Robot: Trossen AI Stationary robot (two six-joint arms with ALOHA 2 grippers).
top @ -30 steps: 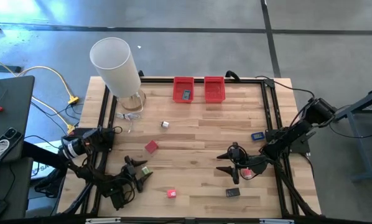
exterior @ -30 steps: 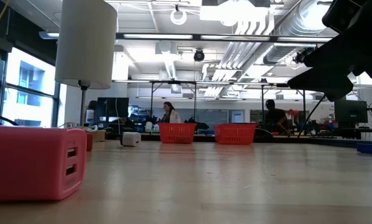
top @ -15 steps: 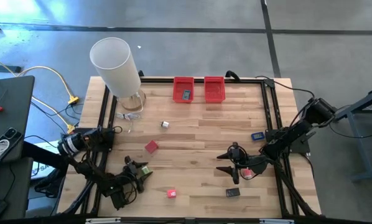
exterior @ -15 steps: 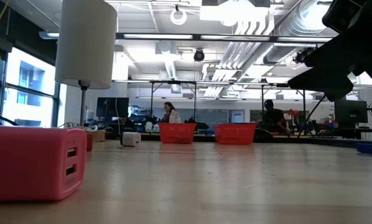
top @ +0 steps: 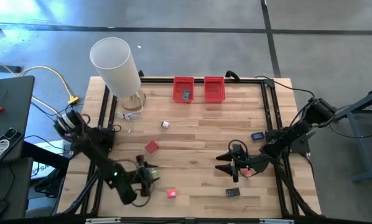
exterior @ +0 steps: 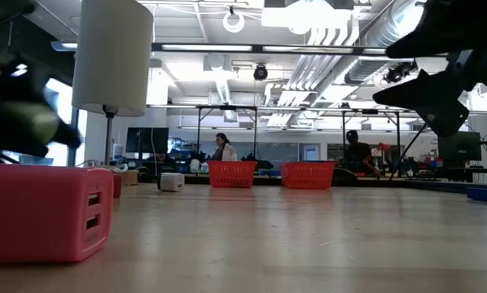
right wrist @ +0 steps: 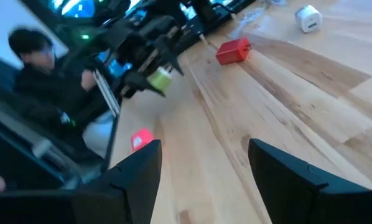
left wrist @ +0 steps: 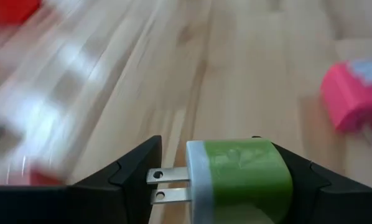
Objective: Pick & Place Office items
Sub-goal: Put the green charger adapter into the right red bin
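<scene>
Left gripper (top: 150, 175) is clamping the green charger (left wrist: 239, 174), prongs sticking out past one finger, lifted above the table (top: 192, 149) near its front edge. Landmark: pink charger (top: 172, 193), sitting just right of and in front of that gripper, close to the front edge. Red block (top: 151, 146) is lying behind the pink charger, bare wood all around it. White cube (top: 165, 124) is sitting farther back. Right gripper (top: 225, 163) is hanging well right of the pink charger, fingers spread apart with nothing between them. Black piece (top: 232, 193) is lying right of the pink charger, near the front edge. Blue piece (top: 257, 135) is sitting by the right rail.
</scene>
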